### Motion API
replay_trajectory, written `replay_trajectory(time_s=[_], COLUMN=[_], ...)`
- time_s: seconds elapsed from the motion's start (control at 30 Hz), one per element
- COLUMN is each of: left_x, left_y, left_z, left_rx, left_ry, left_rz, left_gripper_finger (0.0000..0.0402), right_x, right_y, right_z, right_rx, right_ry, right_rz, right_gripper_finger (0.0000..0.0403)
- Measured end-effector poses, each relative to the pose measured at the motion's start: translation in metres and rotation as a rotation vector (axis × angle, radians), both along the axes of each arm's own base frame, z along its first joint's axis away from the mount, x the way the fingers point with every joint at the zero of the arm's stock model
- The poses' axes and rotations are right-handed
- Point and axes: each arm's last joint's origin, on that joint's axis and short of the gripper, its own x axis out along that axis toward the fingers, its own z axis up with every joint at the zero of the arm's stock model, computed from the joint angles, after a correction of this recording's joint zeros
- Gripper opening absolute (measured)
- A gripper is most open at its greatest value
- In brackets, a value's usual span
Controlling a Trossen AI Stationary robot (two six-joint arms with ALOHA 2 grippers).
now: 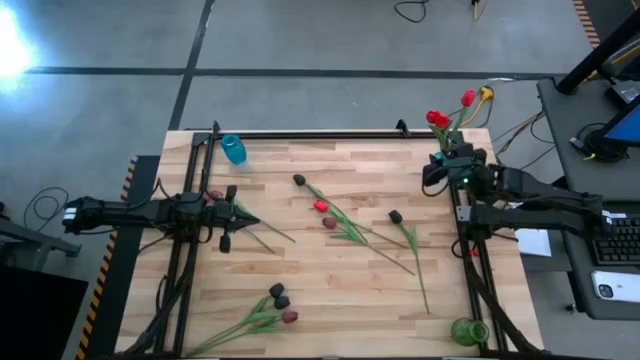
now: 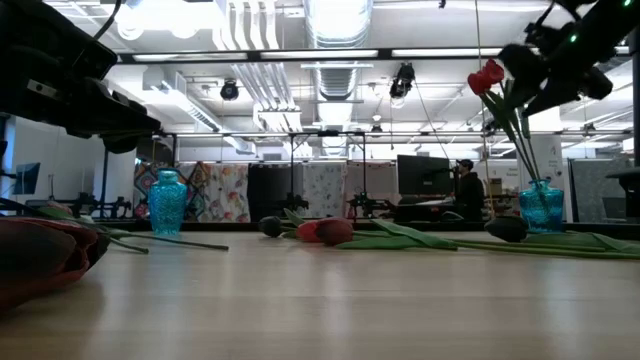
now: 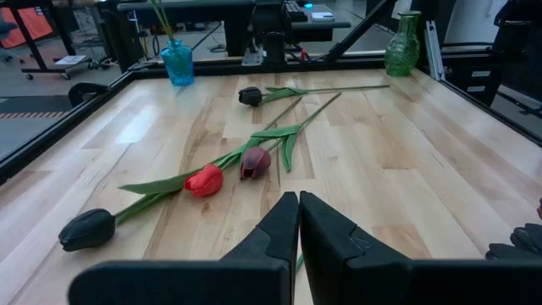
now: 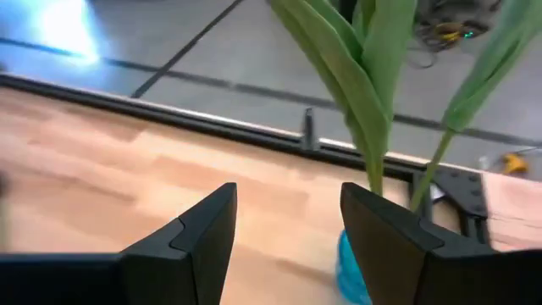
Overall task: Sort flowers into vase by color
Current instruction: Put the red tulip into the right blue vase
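Two arms stand over a pale wooden worktop [image 1: 330, 265] strewn with artificial tulips. Right gripper [image 1: 446, 163]: near the far right corner, jaws apart with nothing between them, just above a blue vase [image 4: 351, 269] from which green stems and leaves [image 4: 366, 51] rise; in the high view this vase is hidden under the gripper, and only its red tulips [image 1: 438, 119] and one more red head [image 1: 468, 98] show above it. Left gripper [image 1: 240, 216]: at mid-left of the worktop, jaws pressed together, nothing seen between them. Second blue vase [image 1: 233, 149]: far left corner, upright, no flowers in it. Green vase [image 1: 468, 331]: near right corner, upright, no flowers visible in it. Loose flowers, centre group: a black tulip [image 1: 299, 180], a red tulip [image 1: 320, 206] and a dark maroon tulip [image 1: 329, 222], lying close together, stems trailing toward the right and crossing. Loose flower, right of centre: a second black tulip [image 1: 395, 216], its stem running toward the near edge. Loose flowers, near left: two black heads [image 1: 279, 295] touching and a maroon head [image 1: 290, 316] just beside them, stems bunched toward the left. One more dark red head [image 1: 213, 196] lies beside the left arm's wrist, partly hidden. Beyond the worktop: a monitor [image 2: 422, 175] and a seated person [image 2: 468, 190].
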Motion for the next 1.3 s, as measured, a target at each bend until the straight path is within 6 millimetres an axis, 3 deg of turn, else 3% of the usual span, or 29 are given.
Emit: replay_trajectory(time_s=[0.1,0.23,0.37,0.57,0.93,1.1,1.3], left_x=[0.0,0.0,0.0,0.0,0.0,0.0,0.0], left_y=[0.0,0.0,0.0,0.0,0.0,0.0,0.0], left_z=[0.0,0.0,0.0,0.0,0.0,0.0,0.0], left_rx=[0.0,0.0,0.0,0.0,0.0,0.0,0.0], left_ry=[0.0,0.0,0.0,0.0,-0.001,0.0,0.0], left_rz=[0.0,0.0,0.0,0.0,0.0,0.0,0.0], left_gripper_finger=[0.0,0.0,0.0,0.0,0.0,0.0,0.0], right_x=[-0.004,0.006,0.034,0.069,0.102,0.116,0.145], right_y=[0.004,0.009,0.013,0.03,0.069,0.091,0.111], right_z=[0.015,0.021,0.008,-0.008,-0.036,-0.046,-0.063], right_rx=[0.044,0.154,0.228,0.095,0.012,-0.121,-0.18], right_ry=[-0.057,-0.133,-0.143,-0.116,0.035,0.098,0.034], right_rz=[0.107,0.344,0.552,0.691,0.691,0.692,0.72], right_gripper_finger=[0.0201,0.0201,0.0201,0.0201,0.0201,0.0201,0.0201])
